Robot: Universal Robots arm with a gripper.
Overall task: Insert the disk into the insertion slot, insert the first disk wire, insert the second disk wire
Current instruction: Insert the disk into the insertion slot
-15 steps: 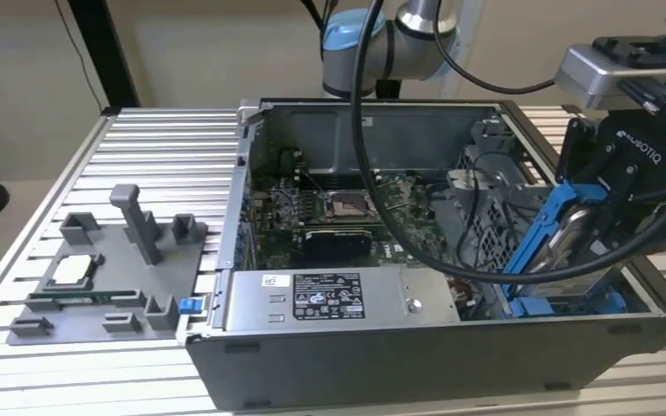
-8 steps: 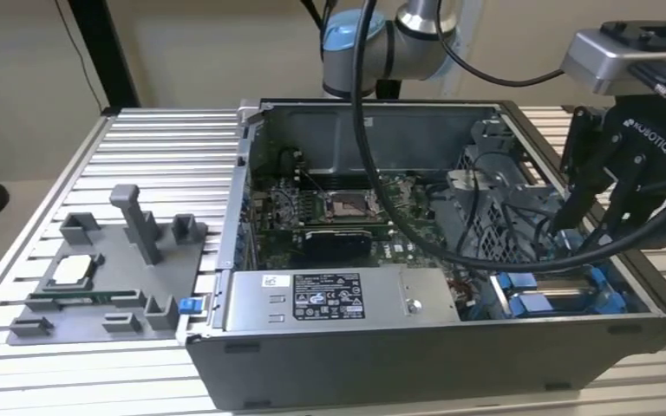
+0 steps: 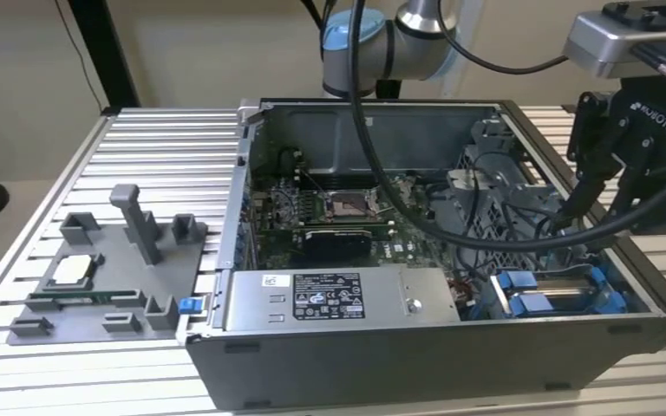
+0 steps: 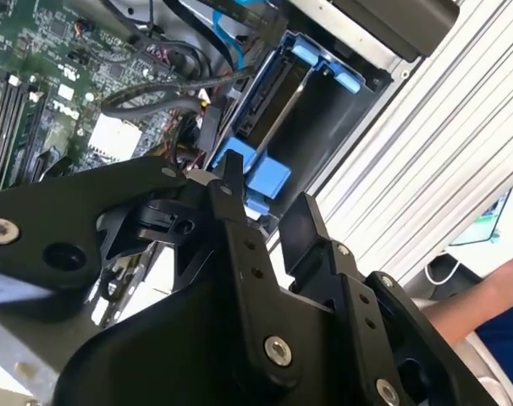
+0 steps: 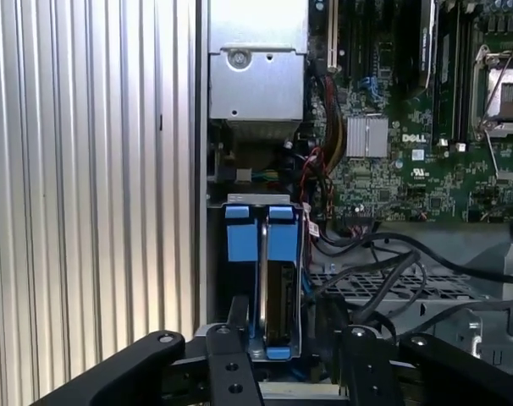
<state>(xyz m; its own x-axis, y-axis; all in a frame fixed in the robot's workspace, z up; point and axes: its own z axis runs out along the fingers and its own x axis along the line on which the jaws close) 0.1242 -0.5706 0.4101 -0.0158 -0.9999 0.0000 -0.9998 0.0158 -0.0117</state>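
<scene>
1. The hand (image 4: 269, 190) is spread wide. Its two black fingers (image 4: 239, 228) stand apart, with nothing gripped between them.
2. Just ahead of the fingertips lies the insertion slot (image 5: 261, 254), with its large blue tabs at the end farther from the hand.
3. The disk (image 5: 279, 292) stands edge-on inside that slot in its blue frame, in line with the gap between the fingers. I cannot tell how fully it is seated.
4. Black cables (image 5: 383, 271) loop just beside the slot, off to one side of the hand.
5. Beyond the cables spreads the green motherboard (image 5: 392, 161).
6. Straight on past the slot from the hand sits a grey box (image 5: 256, 85).
7. On the hand's other side runs the ribbed bench (image 5: 87, 169), which carries the open computer case (image 3: 426, 364).
8. Farthest off, across the case from the hand, a grey fixture (image 3: 101, 277) rests on the bench.
</scene>
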